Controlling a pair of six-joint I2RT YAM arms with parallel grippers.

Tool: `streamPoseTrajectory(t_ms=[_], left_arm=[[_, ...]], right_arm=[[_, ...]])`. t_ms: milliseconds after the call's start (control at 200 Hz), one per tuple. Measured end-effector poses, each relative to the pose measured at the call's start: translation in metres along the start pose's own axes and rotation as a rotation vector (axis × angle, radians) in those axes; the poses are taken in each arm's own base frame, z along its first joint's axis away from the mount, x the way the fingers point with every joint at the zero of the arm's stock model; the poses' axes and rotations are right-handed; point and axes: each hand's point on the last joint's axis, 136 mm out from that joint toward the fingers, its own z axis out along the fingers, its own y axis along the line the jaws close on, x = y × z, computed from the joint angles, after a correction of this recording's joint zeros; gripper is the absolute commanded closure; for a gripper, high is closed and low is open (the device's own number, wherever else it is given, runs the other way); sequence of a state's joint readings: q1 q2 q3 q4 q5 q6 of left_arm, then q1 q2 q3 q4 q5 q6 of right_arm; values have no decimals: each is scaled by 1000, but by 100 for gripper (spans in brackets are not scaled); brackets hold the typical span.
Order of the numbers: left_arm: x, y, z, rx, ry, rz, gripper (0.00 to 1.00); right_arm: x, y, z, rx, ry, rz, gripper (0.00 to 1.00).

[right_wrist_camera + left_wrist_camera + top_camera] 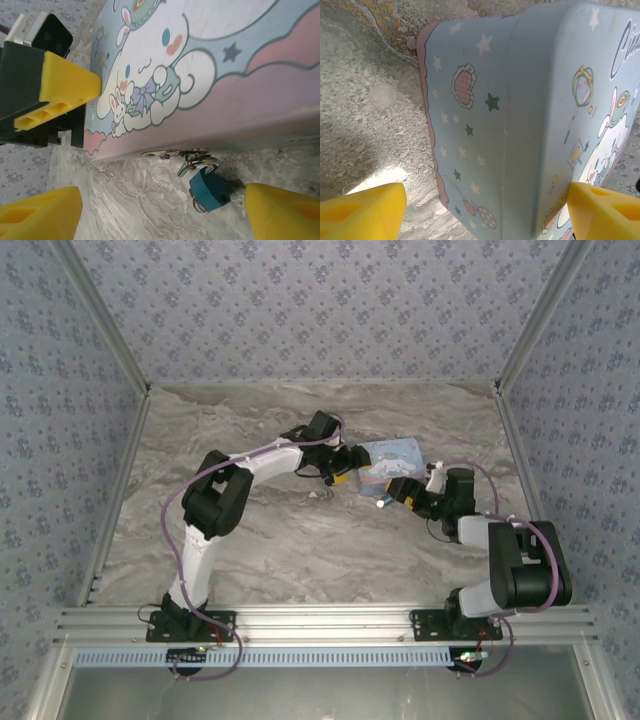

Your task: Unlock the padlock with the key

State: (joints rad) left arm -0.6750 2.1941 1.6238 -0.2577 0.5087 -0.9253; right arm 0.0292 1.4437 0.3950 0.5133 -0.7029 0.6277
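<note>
Blue and silvery, the padlock (210, 189) is hanging from the clasp (185, 152) of the cartoon tin (225, 75) and resting on the counter (300, 550), a little right of its middle. I am holding the right tool (165, 215) spread apart on either side of it. The left tool (485, 217) is standing apart too, straddling the tin's end.

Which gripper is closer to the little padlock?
Right: the padlock sits just ahead of the open right gripper; the left gripper straddles one end of the tin, farther off.
</note>
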Motion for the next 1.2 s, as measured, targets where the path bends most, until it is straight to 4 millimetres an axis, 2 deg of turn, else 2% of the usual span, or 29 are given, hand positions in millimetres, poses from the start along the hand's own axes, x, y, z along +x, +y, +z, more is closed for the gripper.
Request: streamPoseTrajectory(t_ms=[465, 994, 1199], left_arm=[[1, 0, -1, 1, -1, 1, 17], [1, 1, -1, 1, 0, 1, 17], [2, 1, -1, -1, 1, -1, 17]], right_arm=[[2, -4, 19, -20, -4, -31, 23], [2, -2, 21, -44, -21, -52, 46], [8, -5, 20, -44, -13, -62, 51]])
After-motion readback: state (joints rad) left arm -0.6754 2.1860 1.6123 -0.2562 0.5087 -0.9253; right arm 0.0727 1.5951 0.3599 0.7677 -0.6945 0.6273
